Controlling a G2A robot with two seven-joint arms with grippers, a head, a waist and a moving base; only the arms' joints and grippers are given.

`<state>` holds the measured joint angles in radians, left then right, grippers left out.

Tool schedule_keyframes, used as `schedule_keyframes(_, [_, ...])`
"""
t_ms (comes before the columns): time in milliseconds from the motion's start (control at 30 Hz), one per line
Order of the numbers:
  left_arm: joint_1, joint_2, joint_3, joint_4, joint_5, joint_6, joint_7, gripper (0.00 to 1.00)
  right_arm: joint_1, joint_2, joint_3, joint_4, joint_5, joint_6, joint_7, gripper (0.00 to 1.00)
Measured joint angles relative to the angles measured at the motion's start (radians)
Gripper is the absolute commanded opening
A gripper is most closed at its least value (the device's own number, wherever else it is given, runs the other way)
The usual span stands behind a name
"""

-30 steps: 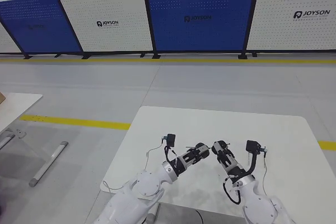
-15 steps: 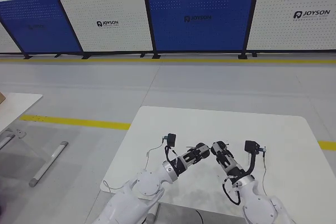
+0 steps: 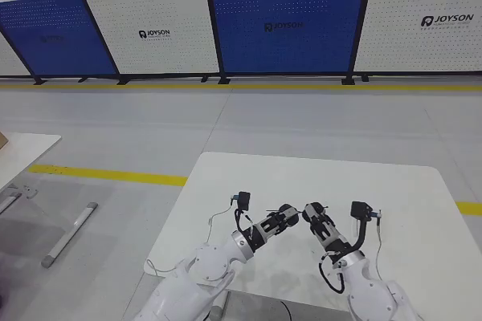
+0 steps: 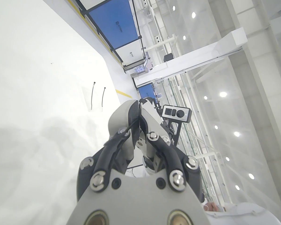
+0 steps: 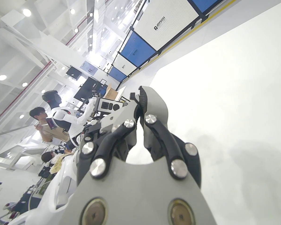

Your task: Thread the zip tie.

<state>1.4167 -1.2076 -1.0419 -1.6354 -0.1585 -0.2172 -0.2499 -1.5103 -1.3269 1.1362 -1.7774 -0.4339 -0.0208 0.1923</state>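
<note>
A: Since the zip tie (image 5: 132, 95) is pinched at both ends, head in the right gripper (image 5: 138, 99), strap in the left gripper (image 4: 139, 105), what's the risk?
B: Tip missing the head's slot, probably; any wobble bends it. Both sit well above the table (image 3: 386, 193) — spare ties (image 4: 93, 95) well apart.

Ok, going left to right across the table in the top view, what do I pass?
Left arm's wrist camera → left hand → right hand → right arm's wrist camera. Both hands are shut on the zip tie.
</note>
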Motion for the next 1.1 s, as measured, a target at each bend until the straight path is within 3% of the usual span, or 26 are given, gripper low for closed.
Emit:
schedule_keyframes(567, [-0.006, -0.004, 0.006, 0.006, -0.003, -0.005, 0.026, 0.30, -0.001, 0.001, 0.019, 0.007, -0.006, 0.013, -0.026, 0.00])
schedule_keyframes(1000, [0.001, -0.004, -0.001, 0.002, -0.005, -0.016, 0.025, 0.11, -0.004, 0.001, 0.016, 0.008, -0.036, 0.018, -0.036, 0.00])
schedule_keyframes(1100, [0.002, -0.004, -0.001, 0.002, -0.004, -0.019, 0.024, 0.01, -0.003, 0.001, 0.015, 0.008, -0.041, 0.015, -0.037, 0.00])
